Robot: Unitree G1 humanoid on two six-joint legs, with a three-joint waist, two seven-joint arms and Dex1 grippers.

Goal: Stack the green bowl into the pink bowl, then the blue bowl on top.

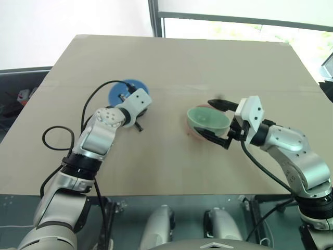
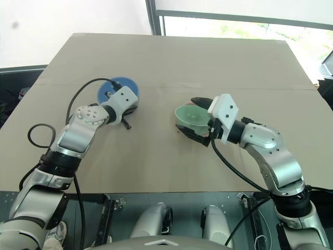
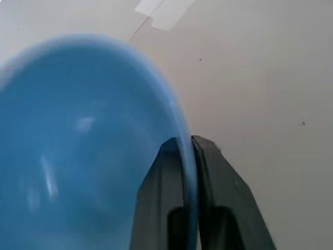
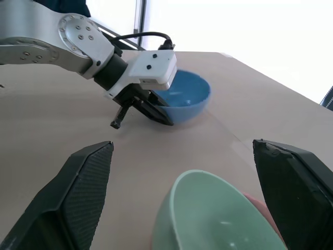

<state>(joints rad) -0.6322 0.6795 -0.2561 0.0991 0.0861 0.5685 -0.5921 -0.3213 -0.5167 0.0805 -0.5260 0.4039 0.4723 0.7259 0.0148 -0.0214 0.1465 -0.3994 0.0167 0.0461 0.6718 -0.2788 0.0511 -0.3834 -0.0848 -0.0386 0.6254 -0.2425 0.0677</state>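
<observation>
Left wrist view: left gripper (image 3: 188, 156) pinching blue bowl (image 3: 78, 146) rim, well apart from green bowl (image 1: 208, 119) nested in pink bowl (image 1: 196, 134), right gripper (image 1: 217, 121) spread wide; possible thin-rim slippage during lift.
</observation>
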